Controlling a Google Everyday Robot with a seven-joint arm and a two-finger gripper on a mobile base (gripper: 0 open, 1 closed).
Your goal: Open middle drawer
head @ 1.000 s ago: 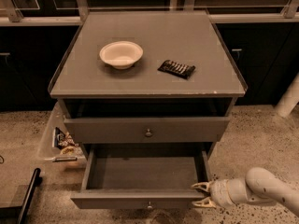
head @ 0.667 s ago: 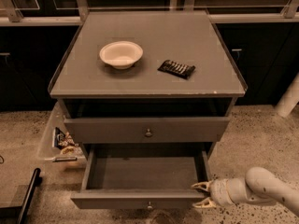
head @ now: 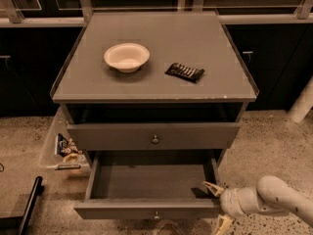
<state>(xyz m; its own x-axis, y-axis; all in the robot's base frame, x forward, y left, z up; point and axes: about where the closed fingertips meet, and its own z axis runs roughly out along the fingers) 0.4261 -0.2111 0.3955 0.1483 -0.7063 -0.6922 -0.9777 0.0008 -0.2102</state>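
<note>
The middle drawer (head: 151, 180) is pulled out of the grey cabinet, showing a plain grey, empty inside. Its front panel (head: 122, 210) faces me, with a small round knob (head: 156, 214) at its centre. My gripper (head: 217, 205) is at the right end of that front panel. Its pale fingers are spread, one fingertip (head: 210, 186) above the panel's corner and one (head: 223, 224) below it. The white arm (head: 279, 197) comes in from the lower right. The drawer above (head: 122, 137) is nearly closed and has its own knob (head: 155, 139).
A white bowl (head: 126, 57) and a dark snack packet (head: 185, 72) lie on the cabinet top (head: 220, 43). A clear bin with snack packets (head: 62, 150) stands on the floor to the left. A black bar (head: 29, 204) lies at the lower left. A white post (head: 303, 102) stands at the right.
</note>
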